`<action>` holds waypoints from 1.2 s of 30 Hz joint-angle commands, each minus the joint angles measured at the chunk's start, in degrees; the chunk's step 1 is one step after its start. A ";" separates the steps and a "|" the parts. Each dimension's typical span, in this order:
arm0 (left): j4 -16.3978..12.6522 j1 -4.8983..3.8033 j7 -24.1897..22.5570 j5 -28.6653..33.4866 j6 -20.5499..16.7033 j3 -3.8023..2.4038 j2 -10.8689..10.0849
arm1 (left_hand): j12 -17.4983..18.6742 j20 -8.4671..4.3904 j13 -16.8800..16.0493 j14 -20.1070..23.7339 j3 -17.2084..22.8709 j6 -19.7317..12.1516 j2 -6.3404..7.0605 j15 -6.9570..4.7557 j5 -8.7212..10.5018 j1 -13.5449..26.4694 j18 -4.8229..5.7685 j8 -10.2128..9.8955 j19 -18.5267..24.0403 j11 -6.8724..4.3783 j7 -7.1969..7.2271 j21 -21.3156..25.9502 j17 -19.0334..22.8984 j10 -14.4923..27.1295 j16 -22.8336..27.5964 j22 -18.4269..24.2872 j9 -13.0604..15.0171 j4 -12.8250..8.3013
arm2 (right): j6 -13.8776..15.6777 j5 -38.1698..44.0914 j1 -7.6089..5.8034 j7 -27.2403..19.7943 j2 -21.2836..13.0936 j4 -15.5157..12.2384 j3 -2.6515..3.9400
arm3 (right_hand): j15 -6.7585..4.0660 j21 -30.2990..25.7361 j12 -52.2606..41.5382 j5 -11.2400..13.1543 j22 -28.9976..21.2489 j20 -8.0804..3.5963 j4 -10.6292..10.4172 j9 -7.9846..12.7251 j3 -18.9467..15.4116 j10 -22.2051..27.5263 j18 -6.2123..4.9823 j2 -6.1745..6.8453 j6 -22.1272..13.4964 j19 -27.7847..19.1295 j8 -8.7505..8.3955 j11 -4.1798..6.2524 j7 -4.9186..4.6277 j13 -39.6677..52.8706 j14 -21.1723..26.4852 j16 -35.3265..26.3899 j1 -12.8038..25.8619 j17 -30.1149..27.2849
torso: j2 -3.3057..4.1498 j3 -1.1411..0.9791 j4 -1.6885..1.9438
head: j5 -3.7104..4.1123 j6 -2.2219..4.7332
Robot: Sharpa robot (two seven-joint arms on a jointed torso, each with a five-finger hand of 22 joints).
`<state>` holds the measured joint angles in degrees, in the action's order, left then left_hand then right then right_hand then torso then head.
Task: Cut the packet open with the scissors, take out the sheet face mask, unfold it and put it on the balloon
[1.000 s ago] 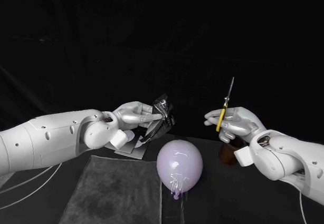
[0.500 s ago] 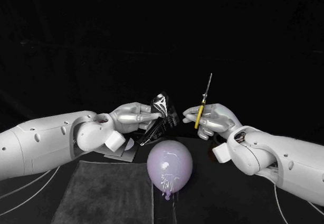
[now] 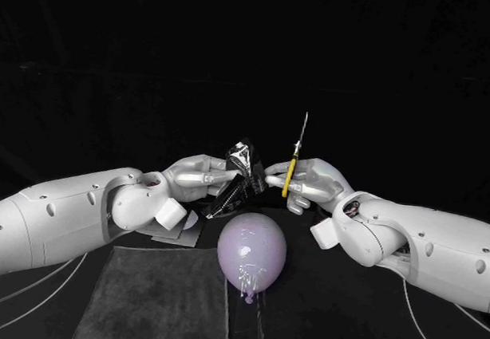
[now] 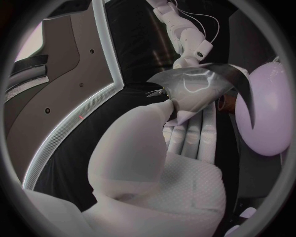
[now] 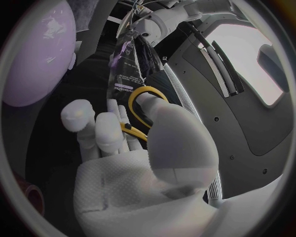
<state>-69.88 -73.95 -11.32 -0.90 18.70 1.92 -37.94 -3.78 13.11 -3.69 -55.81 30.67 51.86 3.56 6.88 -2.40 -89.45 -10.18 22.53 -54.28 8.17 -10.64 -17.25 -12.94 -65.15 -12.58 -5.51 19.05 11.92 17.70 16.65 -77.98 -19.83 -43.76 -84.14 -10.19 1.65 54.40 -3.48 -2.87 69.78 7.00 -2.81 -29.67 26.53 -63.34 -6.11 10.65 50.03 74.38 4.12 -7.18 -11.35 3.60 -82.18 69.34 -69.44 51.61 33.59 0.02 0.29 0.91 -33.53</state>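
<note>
My left hand [image 3: 199, 174] holds a shiny dark packet [image 3: 239, 169] upright above the table; the packet [image 4: 197, 86] sticks out past the thumb [image 4: 162, 109] in the left wrist view. My right hand [image 3: 311, 183] grips yellow-handled scissors [image 3: 293, 159], blades pointing up, close beside the packet's right edge. The yellow handle loop [image 5: 147, 106] sits round the thumb in the right wrist view, with the packet [image 5: 125, 74] just beyond. A pale purple balloon [image 3: 251, 250] lies on the table below both hands.
A grey cloth mat [image 3: 165, 299] covers the table in front of the left arm. A small white object [image 3: 178, 216] lies under the left wrist. The table around is black.
My right hand has carried the scissors leftward until they stand next to the packet. The left hand keeps holding the packet in about the same place.
</note>
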 commanded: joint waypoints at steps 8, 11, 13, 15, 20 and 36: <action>-0.20 -0.21 -0.20 -0.15 2.09 -0.09 0.27 | -0.16 -0.03 -0.05 -0.50 -0.02 -0.35 -0.35 0.13 -0.39 0.31 -0.39 0.39 -0.24 0.04 0.03 -0.26 -0.09 -0.44 -0.24 -0.04 0.49 -0.38 | -3.20 -0.99 0.07 -0.25 0.45 -0.24 0.06 | 0.84 -2.19 0.01 0.11 -1.07 0.98 -0.86 1.26 -3.10 3.11 -1.06 -0.06 -2.11 -0.75 -0.47 -0.64 -0.57 -0.03 0.42 0.18 -0.75 -0.39 | 0.01 0.08 0.05 | 0.11 -0.02; -0.25 -0.21 -0.30 -0.23 2.24 -0.09 0.29 | -0.16 -0.04 -0.05 -0.54 -0.03 -0.33 -0.34 0.12 -0.39 0.31 -0.39 0.41 -0.25 0.02 0.06 -0.26 -0.11 -0.49 -0.25 -0.03 0.51 -0.42 | -3.62 -1.04 0.09 -0.05 0.67 -0.22 0.06 | 0.86 -2.26 0.00 0.11 -1.10 1.03 -0.95 1.37 -3.38 3.24 -1.07 -0.19 -2.17 -0.75 -0.44 -0.67 -0.60 -0.02 0.34 0.42 -0.89 0.02 | 0.02 0.05 0.04 | -0.01 0.00; -0.30 -0.22 -0.37 -0.26 2.42 -0.09 0.30 | -0.16 -0.05 -0.05 -0.55 -0.03 -0.32 -0.34 0.11 -0.39 0.31 -0.39 0.41 -0.26 0.01 0.07 -0.26 -0.12 -0.50 -0.25 -0.03 0.51 -0.43 | -3.83 -1.06 0.11 0.11 0.87 -0.24 0.06 | 0.87 -2.16 -0.02 0.10 -1.04 1.04 -0.97 1.40 -3.44 3.25 -1.06 -0.28 -2.17 -0.70 -0.42 -0.67 -0.61 -0.01 0.32 0.45 -0.97 0.06 | 0.03 0.03 -0.04 | 0.02 -0.05; -0.33 -0.22 -0.41 -0.28 2.61 -0.09 0.34 | -0.17 -0.06 -0.06 -0.59 -0.03 -0.30 -0.35 0.10 -0.39 0.32 -0.38 0.43 -0.27 -0.01 0.10 -0.27 -0.14 -0.56 -0.27 -0.03 0.52 -0.46 | -4.00 -1.07 0.12 0.22 1.05 -0.20 0.06 | 0.88 -2.17 -0.07 0.10 -1.04 1.07 -1.00 1.49 -3.58 3.24 -1.07 -0.61 -2.13 -0.66 -0.36 -0.68 -0.63 0.01 0.26 0.56 -1.29 0.19 | 0.02 0.05 -0.06 | 0.06 -0.09; -0.41 -0.23 -0.45 -0.55 2.73 -0.09 0.42 | -0.17 -0.10 -0.05 -0.68 -0.03 -0.24 -0.37 0.06 -0.38 0.34 -0.37 0.46 -0.32 -0.06 0.19 -0.28 -0.19 -0.67 -0.29 -0.02 0.55 -0.56 | -4.51 -1.03 0.14 0.43 1.27 -0.14 0.06 | 0.65 -0.95 -0.78 0.12 -0.32 1.00 -1.05 1.64 -3.90 1.33 -0.92 -2.07 -0.68 0.08 0.32 -0.28 -0.30 0.26 0.07 0.99 -2.72 0.75 | 0.01 -0.01 0.02 | 0.02 -0.13; -0.03 -0.40 -0.37 -2.23 -1.79 -0.09 0.62 | -0.13 -0.11 -0.04 -0.69 -0.07 -0.24 -0.33 0.04 -0.39 0.41 -0.34 0.46 -0.33 -0.08 0.17 -0.28 -0.24 -0.72 -0.28 -0.01 0.57 -0.63 | -3.82 -0.45 0.18 0.32 0.60 -1.43 0.06 | -3.66 9.82 -5.94 0.07 6.27 -2.71 2.37 -0.96 3.01 -15.16 0.91 -9.11 10.97 4.97 6.92 5.06 4.86 1.84 -2.03 5.15 -9.89 6.98 | 0.00 -0.02 -0.01 | 0.08 -0.18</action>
<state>-69.85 -74.13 -11.13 -2.58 18.72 1.97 -37.49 -3.77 13.11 -3.67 -56.21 30.68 51.67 3.58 6.88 -2.62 -89.16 -9.70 22.76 -54.27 8.10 -10.45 -17.25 -13.09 -65.64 -12.58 -5.49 19.58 11.60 14.25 15.72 -77.86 -19.22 -43.16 -85.33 -10.14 -1.56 64.06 -9.18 -2.75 74.96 4.73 -0.39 -30.40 29.29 -70.55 -5.61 1.81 60.65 79.32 10.80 -6.35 -6.48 5.42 -83.93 74.25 -78.74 58.58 33.60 0.01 0.24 0.95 -33.68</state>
